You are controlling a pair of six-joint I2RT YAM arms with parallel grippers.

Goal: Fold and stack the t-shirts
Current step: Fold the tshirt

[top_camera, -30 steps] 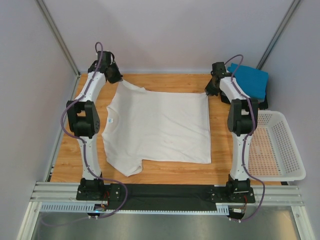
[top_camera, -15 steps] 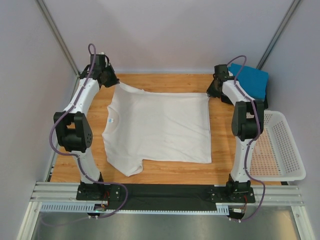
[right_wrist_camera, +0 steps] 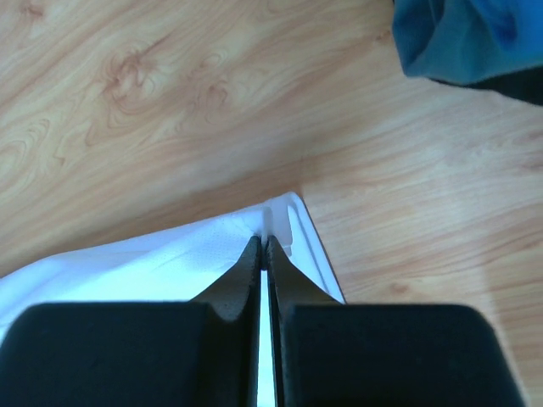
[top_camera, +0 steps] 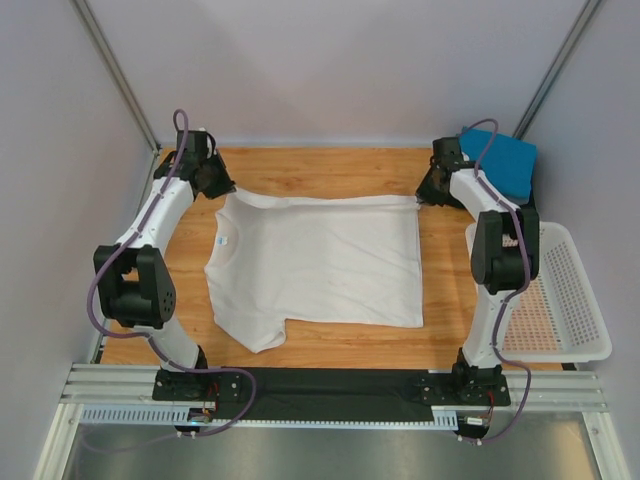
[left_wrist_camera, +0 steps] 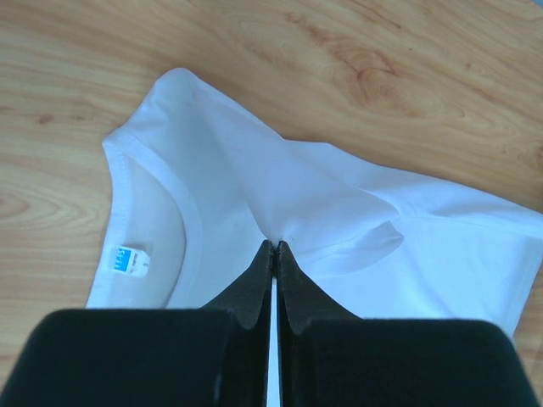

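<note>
Two arms, two grippers, both at the top of the top view. One white t-shirt (top_camera: 315, 260) lies spread flat mid-frame on the wooden table (top_camera: 330, 165), collar toward frame left, hem toward frame right. One sleeve sticks out at lower left. One small blue size label (left_wrist_camera: 127, 261) sits inside the neckline.

Left gripper (left_wrist_camera: 272, 246): jaws pressed together with no gap, pinching a raised fold of white cloth at the shirt's upper-left corner, just beside the collar. Cloth is tented up at the tips.

Right gripper (right_wrist_camera: 261, 242): jaws also closed tight, nipping the shirt's upper-right corner at the hem. Wood shows just past the tips.

The shirt's top edge hangs slack between the two pinch points.

One bright blue t-shirt (top_camera: 500, 165), folded, sits at the upper-right corner of the top view, apart from the white one. A dark layer shows under it, can't tell what it is.

One white perforated basket (top_camera: 560, 357) at frame right, beside the right arm, on the table. Nothing visible inside it.
</note>
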